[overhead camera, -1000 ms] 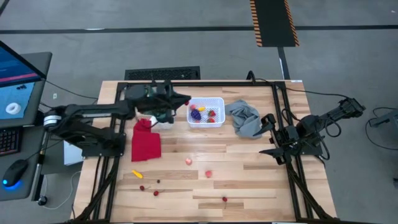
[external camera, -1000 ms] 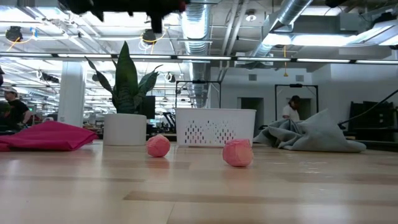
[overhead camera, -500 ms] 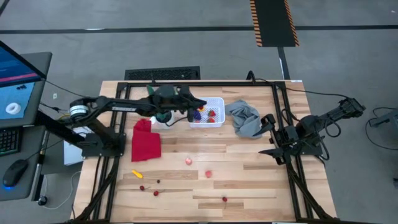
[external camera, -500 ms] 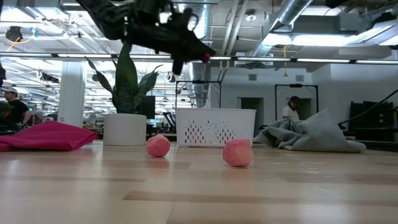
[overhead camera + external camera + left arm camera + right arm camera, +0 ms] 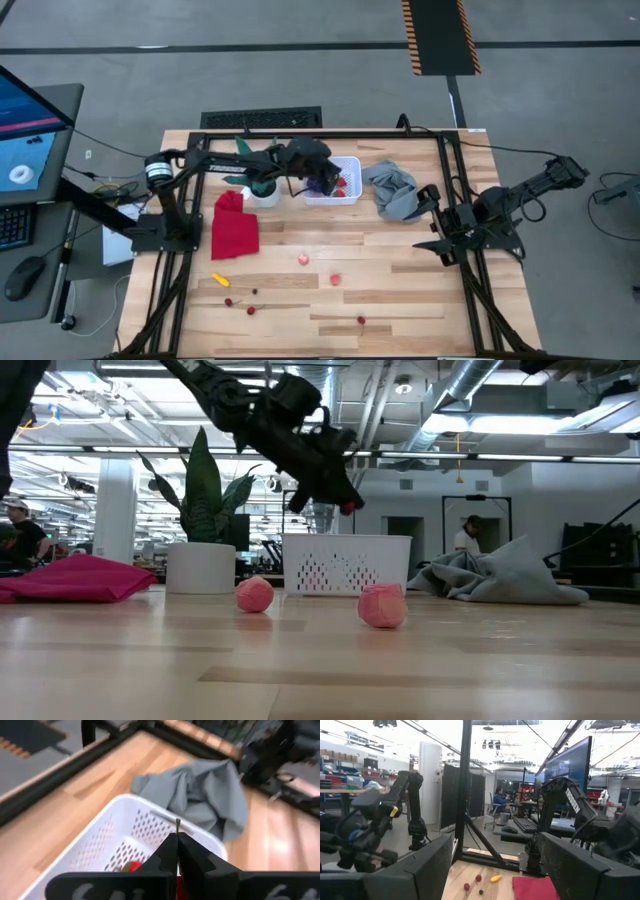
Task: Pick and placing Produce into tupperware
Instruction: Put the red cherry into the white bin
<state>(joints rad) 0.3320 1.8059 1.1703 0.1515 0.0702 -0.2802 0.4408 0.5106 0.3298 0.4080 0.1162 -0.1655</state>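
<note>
Left tool (image 5: 322,180) over the tupperware (image 5: 346,163), fingers pinched on a cherry (image 5: 346,508) by its stem.
High view: right tool (image 5: 432,218) waits gaping at counter (image 5: 400,290) edge. Low view: releasing this high, the cherry may bounce out. Left wrist view: the thin stem could slip early.

The left arm reaches across the back of the table. Its left gripper (image 5: 328,181) points down, with its fingers (image 5: 169,851) pressed tight together. The right arm waits folded at the right edge, and the right gripper (image 5: 432,218) has its fingers spread wide.
</note>
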